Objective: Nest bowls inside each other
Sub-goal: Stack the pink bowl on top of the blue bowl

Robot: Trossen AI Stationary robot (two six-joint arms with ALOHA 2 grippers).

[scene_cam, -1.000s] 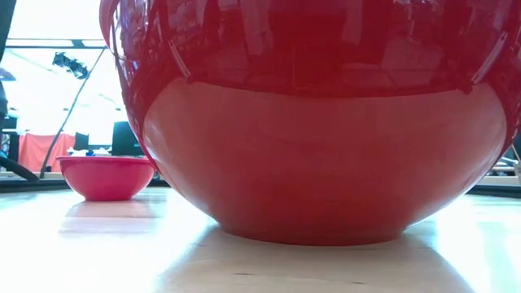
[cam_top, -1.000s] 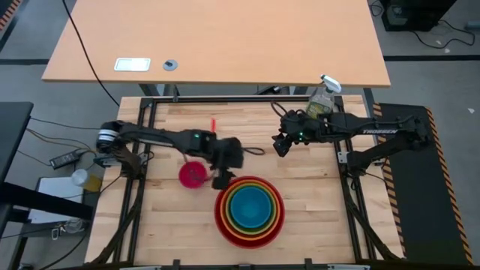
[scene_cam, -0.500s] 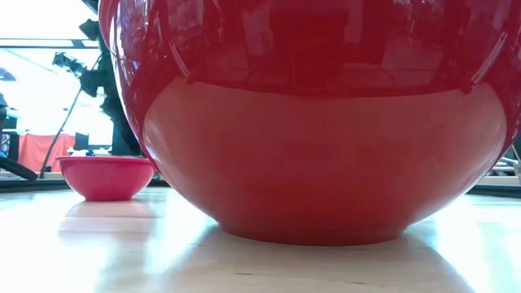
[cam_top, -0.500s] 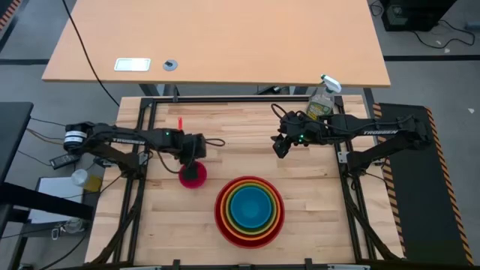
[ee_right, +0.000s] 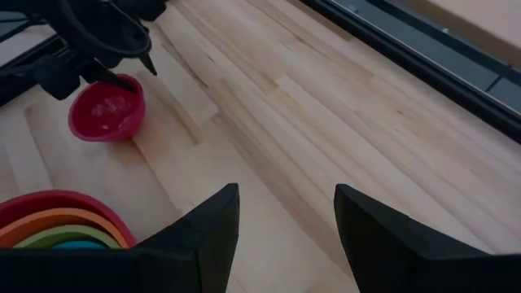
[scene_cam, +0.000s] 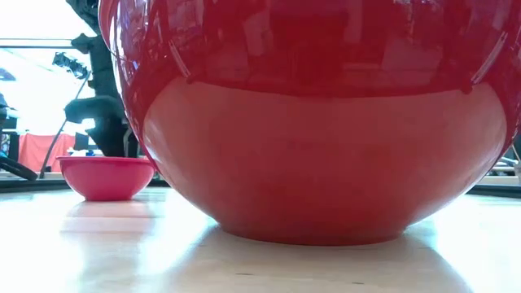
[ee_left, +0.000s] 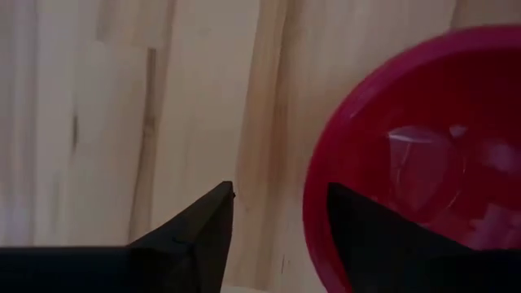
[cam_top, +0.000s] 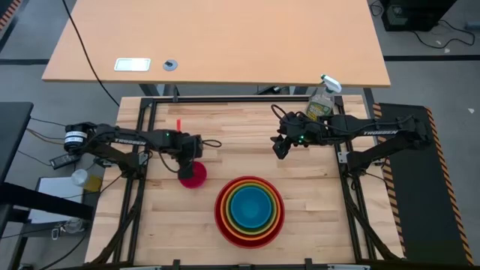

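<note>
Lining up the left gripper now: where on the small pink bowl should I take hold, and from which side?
Grip the thin rim of the small pink bowl, one finger inside and one outside, descending from above. It sits upright and open-topped on the table, clear of the nested stack. The left gripper, open, is above its rim on the side away from the stack, which looks easiest.

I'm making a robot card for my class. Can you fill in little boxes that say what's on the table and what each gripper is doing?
small bowl: pink bowl, alone on the wooden table, not nested yet
stack: blue bowl innermost, in the big red bowl
left gripper: open, straddling the pink bowl's rim
right gripper: open, empty, waiting above the table
spray bottle: at the table's back edge
</note>
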